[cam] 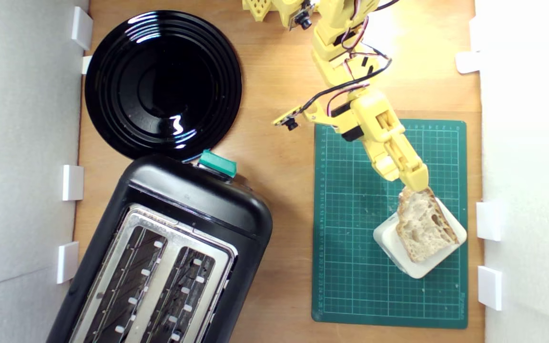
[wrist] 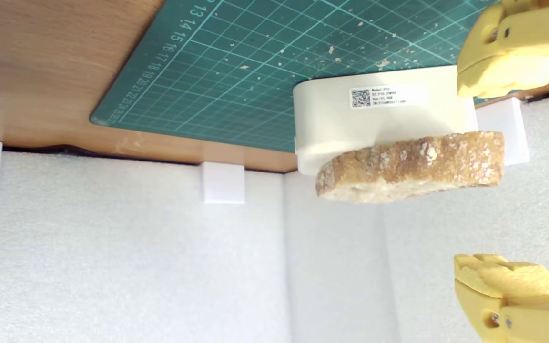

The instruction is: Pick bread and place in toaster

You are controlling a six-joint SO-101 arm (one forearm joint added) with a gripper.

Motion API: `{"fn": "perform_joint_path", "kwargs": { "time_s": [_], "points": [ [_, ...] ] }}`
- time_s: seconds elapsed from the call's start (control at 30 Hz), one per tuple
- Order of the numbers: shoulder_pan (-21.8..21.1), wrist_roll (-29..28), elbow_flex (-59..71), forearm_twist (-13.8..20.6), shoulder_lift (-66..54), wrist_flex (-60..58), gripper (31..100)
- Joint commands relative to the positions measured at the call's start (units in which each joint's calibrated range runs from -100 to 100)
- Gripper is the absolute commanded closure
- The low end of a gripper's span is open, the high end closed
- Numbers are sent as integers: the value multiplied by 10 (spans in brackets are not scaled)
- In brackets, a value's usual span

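Hidden or cut off: the toaster [cam: 169, 257] runs out of the exterior view at the bottom edge, so its lower end cannot be seen; the arm's base is cut off at the top edge.
Hard to make out: in the exterior view the tool [cam: 415, 183] shows only as one yellow tip at the bread's narrow end, with its spread unreadable there.
Tool: the wrist view shows the tool [wrist: 505, 176] spread wide, one fingertip [wrist: 505, 76] by the cream block, the other well apart from it, with the bread's end between them and neither touching it.
Bread: the bread [cam: 424, 224] lies flat on top of the cream block [cam: 389, 243], crumb up, overhanging one edge in the wrist view [wrist: 410, 166].
Block: stands on the green cutting mat [cam: 350, 238], at the exterior view's right; crumbs are scattered over the mat.
Toaster slots: both slots show only dark wire guides.
Plate: the black plate [cam: 162, 83] holds nothing, touching or just behind the toaster's lever end.
Table: wooden table [cam: 279, 71] carries everything.
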Motion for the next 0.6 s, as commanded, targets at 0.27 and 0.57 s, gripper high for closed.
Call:
{"fn": "perform_joint_path", "kwargs": {
  "time_s": [0.27,0.57],
  "points": [
    [-6,4,-63,-4,24,-17,315],
    [-6,17,-96,-9,33,-14,315]
  ]
}}
